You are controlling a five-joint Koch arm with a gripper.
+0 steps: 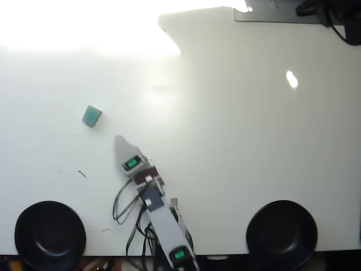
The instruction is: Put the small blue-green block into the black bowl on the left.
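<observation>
Overhead view of a white worktop (237, 147). At the near edge, toward the left corner: the black bowl (49, 234), round and glossy, its rim cut slightly by the bottom of the frame. At the near edge toward the right corner: a second black bowl (281, 234) of the same look, well apart from the first. Between the two bowls, rising from the near edge: the grey arm (161, 223), angled up and to the left, with looped black cables (120, 206) beside it. At the arm's far end: the gripper (119, 140), tapering to a single pale tip pointed toward the upper left; only one tip visible, so the spread of the jaws cannot be told. Farther in, left of centre: the small blue-green block (91, 116), lying flat on the worktop, near the gripper tip but not touching it, well apart from both bowls. Along the far edge: strong glare on the left, a dark object (330, 14) at the right corner.
</observation>
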